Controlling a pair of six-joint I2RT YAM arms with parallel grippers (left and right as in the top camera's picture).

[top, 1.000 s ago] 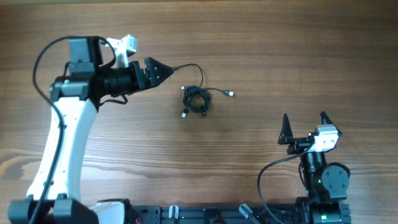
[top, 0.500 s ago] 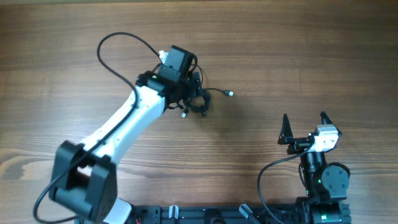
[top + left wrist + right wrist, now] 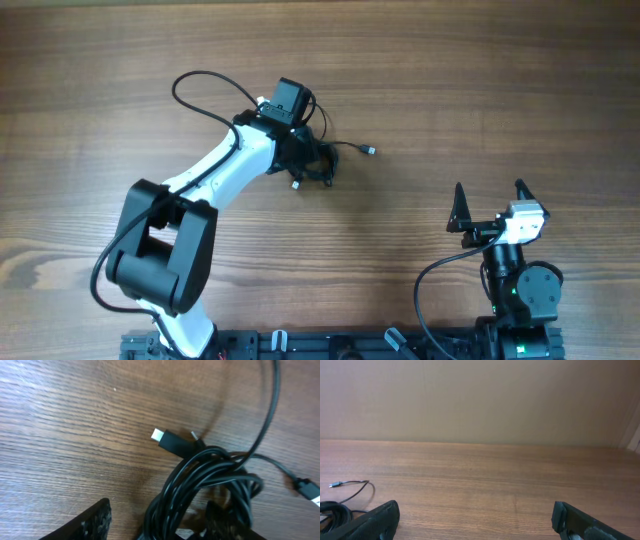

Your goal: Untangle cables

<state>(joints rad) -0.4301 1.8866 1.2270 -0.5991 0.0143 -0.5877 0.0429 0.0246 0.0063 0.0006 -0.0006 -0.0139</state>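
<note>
- The wooden table (image 3: 500, 80) fills the whole overhead view.
- The left arm (image 3: 215, 175), white with black joints, reaches from the near-left edge up to the middle of the table, and its wrist is above the cables.
- The right arm (image 3: 520, 285) stands at the near-right edge, well apart from the cables.
- The right gripper (image 3: 490, 200) is spread wide and holds nothing; its two black fingers (image 3: 375, 520) frame bare wood in the right wrist view.
- The left gripper (image 3: 157, 510) is low over the table with its jaws apart and the coil between them. There is a visible gap between the left finger (image 3: 95, 520) and the coil, so it is not clamped on it.
- The cables (image 3: 210, 475) lie as a black tangled coil on the table, a little left of the middle and toward the far side.
- One thin strand (image 3: 345, 147) runs out of the coil to the right.
- A plug with a silver tip (image 3: 162, 436) rests on the wood just beside the coil.
- A second plug (image 3: 310, 491) lies at the right edge of the left wrist view.
</note>
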